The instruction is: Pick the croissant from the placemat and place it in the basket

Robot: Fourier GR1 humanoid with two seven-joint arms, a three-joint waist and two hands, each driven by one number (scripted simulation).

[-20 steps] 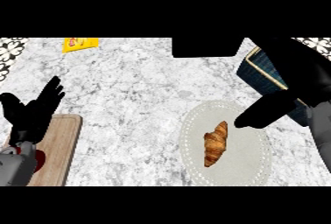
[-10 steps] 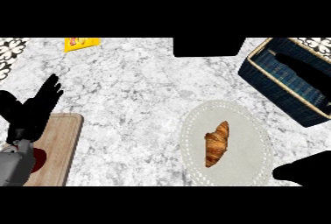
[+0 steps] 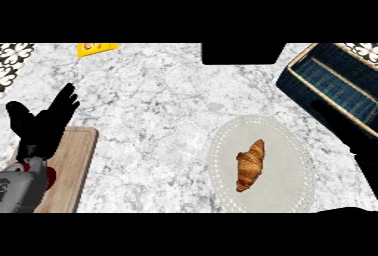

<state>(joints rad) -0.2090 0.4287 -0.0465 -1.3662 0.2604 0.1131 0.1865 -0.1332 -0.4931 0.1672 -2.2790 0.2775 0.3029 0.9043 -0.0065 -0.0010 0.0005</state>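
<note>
Left hand (image 3: pixel 40 125): matte black, slender fingers. Forearm (image 3: pixel 16 192): grey casing, with a small red patch at its edge.

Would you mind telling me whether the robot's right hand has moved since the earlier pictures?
Yes. A second ago it hung above the placemat by the basket; it has since withdrawn to the lower right corner and is now only partly in view. The croissant lies untouched.

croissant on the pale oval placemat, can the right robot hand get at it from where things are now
Probably yes. The golden-brown croissant lies bare in the middle of the pale oval placemat, with nothing on top of it or beside it. The right robot hand barely shows at the lower right edge, so its pose cannot be judged.
</note>
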